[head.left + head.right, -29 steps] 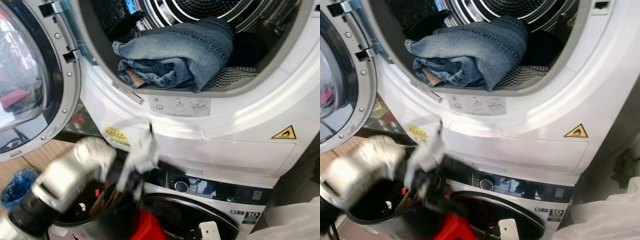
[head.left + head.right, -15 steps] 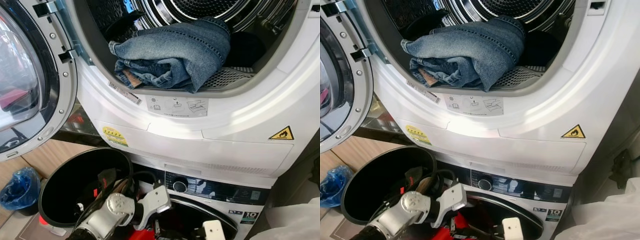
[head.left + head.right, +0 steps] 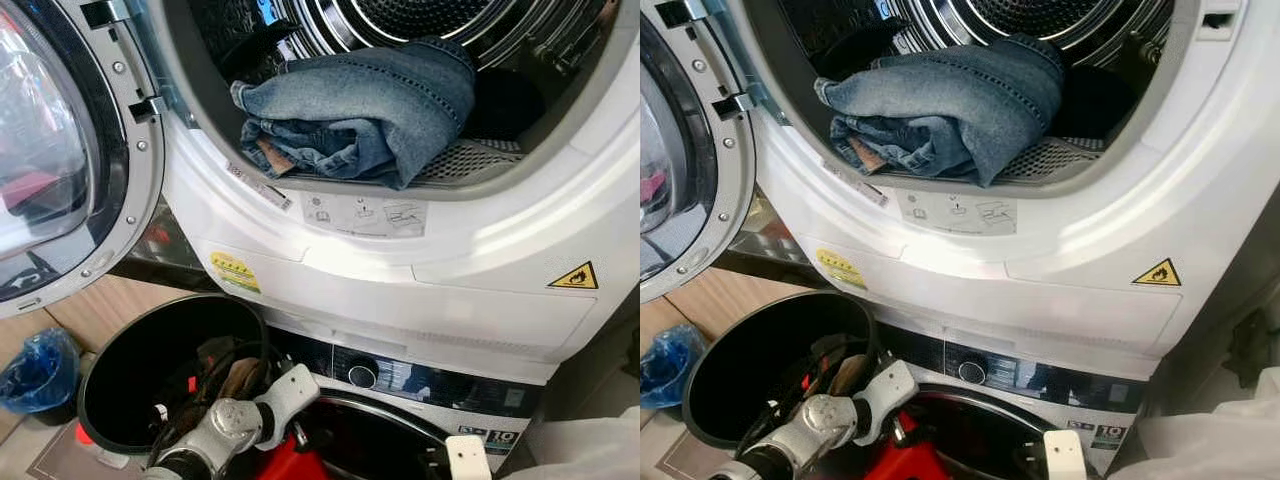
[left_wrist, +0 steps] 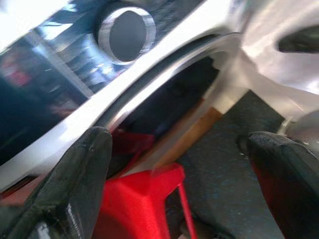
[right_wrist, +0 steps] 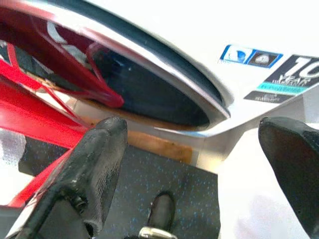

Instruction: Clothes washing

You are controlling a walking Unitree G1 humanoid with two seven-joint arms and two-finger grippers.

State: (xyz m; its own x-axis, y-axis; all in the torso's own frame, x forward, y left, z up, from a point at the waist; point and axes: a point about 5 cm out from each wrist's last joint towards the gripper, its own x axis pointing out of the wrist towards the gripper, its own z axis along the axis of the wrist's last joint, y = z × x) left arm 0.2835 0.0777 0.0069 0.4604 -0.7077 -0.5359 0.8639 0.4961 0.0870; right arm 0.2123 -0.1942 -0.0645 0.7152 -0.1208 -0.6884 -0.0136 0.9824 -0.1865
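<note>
Jeans (image 3: 365, 115): folded, resting on lip of upper drum opening (image 3: 450, 165), door (image 3: 60, 160) swung wide | left hand (image 4: 174, 164): low before lower machine (image 3: 400, 385) beside red object (image 4: 139, 204), fingers spread apart, holding nothing | right hand (image 5: 199, 164): near lower door rim, fingers spread apart, holding nothing | black bin (image 3: 150, 370): left of lower machine

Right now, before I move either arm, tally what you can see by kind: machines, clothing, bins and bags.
Machines: 2 (upper dryer, lower washer)
Clothing: 2 (blue jeans at the drum mouth, a dark garment behind them)
Bins: 2 (black bin, small dark bin)
Bags: 1 (blue bag)
Total: 7
</note>
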